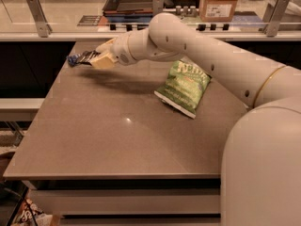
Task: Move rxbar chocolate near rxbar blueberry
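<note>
The rxbar chocolate, a flat black wrapper with white lettering, sticks out to the left from my gripper at the table's far left corner. The gripper is shut on its right end and holds it low over the tabletop. The rxbar blueberry, a dark-blue wrapper, lies right at the table's left edge, touching or just under the black bar's left end. Only a small part of the blue bar shows.
A green chip bag lies right of the table's middle, under my arm. The brown tabletop ends at a rail and counter behind, with a cardboard box and a dark tray.
</note>
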Controlling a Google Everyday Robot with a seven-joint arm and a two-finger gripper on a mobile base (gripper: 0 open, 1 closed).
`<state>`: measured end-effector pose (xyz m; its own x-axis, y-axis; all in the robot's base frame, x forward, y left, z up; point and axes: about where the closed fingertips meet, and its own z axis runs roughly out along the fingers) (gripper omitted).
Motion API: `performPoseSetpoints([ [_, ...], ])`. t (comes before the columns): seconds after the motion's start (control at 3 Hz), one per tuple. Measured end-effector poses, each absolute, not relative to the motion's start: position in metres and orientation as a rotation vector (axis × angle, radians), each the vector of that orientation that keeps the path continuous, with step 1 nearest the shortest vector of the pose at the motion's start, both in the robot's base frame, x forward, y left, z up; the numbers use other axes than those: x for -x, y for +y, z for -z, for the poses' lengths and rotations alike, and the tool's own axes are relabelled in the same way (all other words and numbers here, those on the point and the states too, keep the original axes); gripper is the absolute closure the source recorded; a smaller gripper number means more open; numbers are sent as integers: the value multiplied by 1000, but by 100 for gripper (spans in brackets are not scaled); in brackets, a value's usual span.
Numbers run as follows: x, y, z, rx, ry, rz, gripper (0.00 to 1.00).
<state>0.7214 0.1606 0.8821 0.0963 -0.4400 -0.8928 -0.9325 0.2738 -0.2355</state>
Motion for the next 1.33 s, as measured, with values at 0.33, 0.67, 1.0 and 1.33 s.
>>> performPoseSetpoints([
  [0.33, -733, 163, -868, 1319, 1527, -616, 100],
  [0.67, -738, 165, -857, 1315, 1538, -638, 100],
  [1.0, -741, 169, -845, 1317, 1561, -658, 100],
  [1.33, -740, 172, -844, 1320, 1560, -661, 83],
])
